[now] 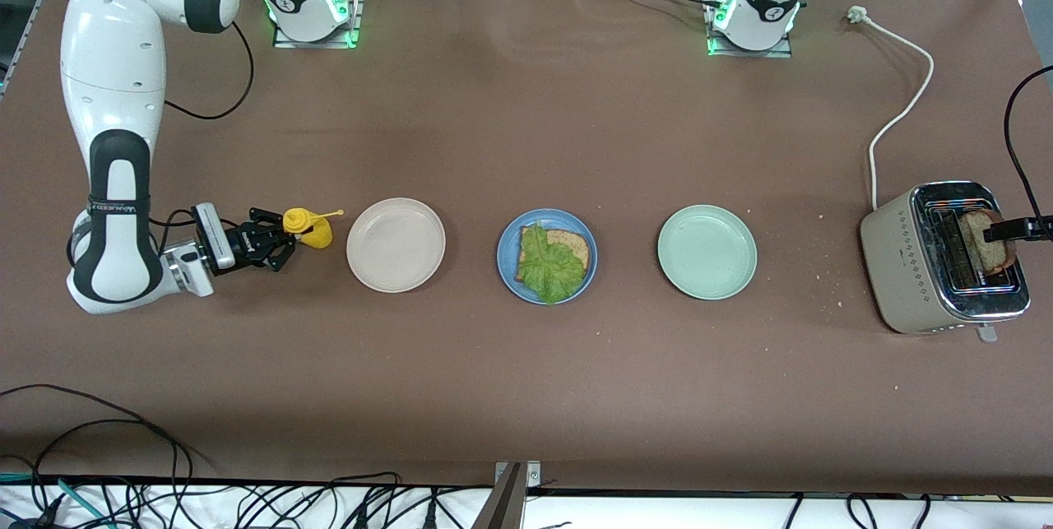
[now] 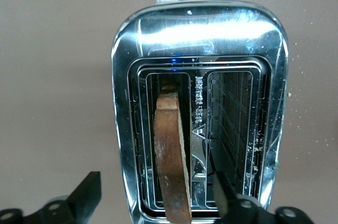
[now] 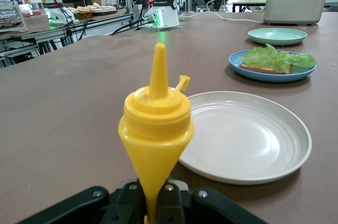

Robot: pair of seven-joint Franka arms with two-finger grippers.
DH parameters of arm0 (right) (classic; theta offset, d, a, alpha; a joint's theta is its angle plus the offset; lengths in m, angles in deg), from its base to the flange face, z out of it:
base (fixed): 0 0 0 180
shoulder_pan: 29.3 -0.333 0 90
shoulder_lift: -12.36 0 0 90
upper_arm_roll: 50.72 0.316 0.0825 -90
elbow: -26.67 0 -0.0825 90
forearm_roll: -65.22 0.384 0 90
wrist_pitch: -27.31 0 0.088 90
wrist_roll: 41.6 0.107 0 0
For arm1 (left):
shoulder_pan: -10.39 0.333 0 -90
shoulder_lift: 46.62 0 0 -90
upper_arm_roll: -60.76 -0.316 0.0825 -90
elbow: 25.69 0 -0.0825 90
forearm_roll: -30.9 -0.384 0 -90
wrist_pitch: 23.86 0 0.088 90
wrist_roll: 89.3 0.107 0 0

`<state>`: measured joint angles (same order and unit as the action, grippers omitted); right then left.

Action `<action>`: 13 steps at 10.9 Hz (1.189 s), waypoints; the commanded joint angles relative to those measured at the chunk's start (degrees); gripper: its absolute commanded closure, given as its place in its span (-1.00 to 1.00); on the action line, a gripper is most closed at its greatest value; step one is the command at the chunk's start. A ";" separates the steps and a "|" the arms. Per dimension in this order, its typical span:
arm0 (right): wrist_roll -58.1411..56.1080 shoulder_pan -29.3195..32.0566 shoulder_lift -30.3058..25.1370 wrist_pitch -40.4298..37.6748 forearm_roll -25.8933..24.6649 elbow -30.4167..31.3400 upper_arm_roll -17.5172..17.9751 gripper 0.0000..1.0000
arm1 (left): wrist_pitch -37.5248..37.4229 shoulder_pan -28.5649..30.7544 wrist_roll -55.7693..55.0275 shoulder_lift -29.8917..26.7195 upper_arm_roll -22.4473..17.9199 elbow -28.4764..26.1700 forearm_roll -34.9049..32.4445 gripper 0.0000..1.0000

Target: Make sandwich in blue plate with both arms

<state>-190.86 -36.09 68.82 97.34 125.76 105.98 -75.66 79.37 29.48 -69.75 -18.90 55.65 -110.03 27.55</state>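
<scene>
**Open sandwich on the blue plate; one slice in the toaster, mustard bottle in the right tool**

The front view lays out three plates in a row on the brown tabletop (image 1: 526, 142): a beige plate (image 1: 396, 245) toward the right arm's end, the blue plate (image 1: 547, 256) in the middle, and a pale green plate (image 1: 707, 252) toward the left arm's end. On the blue plate lies one slice of brown bread (image 1: 570, 247) with a crinkled lettuce leaf (image 1: 548, 266) spread over most of it; no second slice covers it.

The right tool (image 1: 276, 245) sits low beside the beige plate, clenched on a yellow squeeze bottle (image 1: 311, 227). In the front view the bottle looks like a small lump with a thin nozzle. The right wrist view shows more: the fingers pinch the bottle's narrow lower end, the pointed nozzle stands upright, and the beige plate, blue plate and green plate recede in a line past it, with the lettuce bulging above the blue rim.

The toaster (image 1: 913, 266) stands at the left arm's end of the tabletop, its white cord (image 1: 905, 101) trailing toward the bases. The front view catches only the tip of the left tool (image 1: 1024, 229) over the toaster at the picture's edge. The left wrist view looks straight down into the slots: a second bread slice (image 2: 171, 155) stands on edge in one slot, the other slot is vacant, and the left tool's fingers (image 2: 87, 192) are spread wide on either side of the slice, not touching it.
</scene>
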 commanded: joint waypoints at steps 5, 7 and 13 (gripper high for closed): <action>0.89 3.89 -0.38 -0.60 1.07 -2.13 -1.67 -1.00 | 0.21 0.33 -0.31 1.10 0.72 -0.30 -0.87 0.22; 6.66 4.67 -0.39 0.98 1.34 -2.13 -5.72 -1.00 | 0.21 0.25 -0.22 1.10 0.80 -0.30 -0.95 0.95; 43.36 4.33 -4.42 0.90 3.71 -3.63 -10.92 -1.00 | -3.37 0.42 1.97 -1.08 0.98 0.67 -0.87 1.00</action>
<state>-161.92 -31.06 66.33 98.78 128.97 102.88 -86.08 79.17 29.49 -69.68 -17.79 56.06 -110.11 27.55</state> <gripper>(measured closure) 0.000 0.877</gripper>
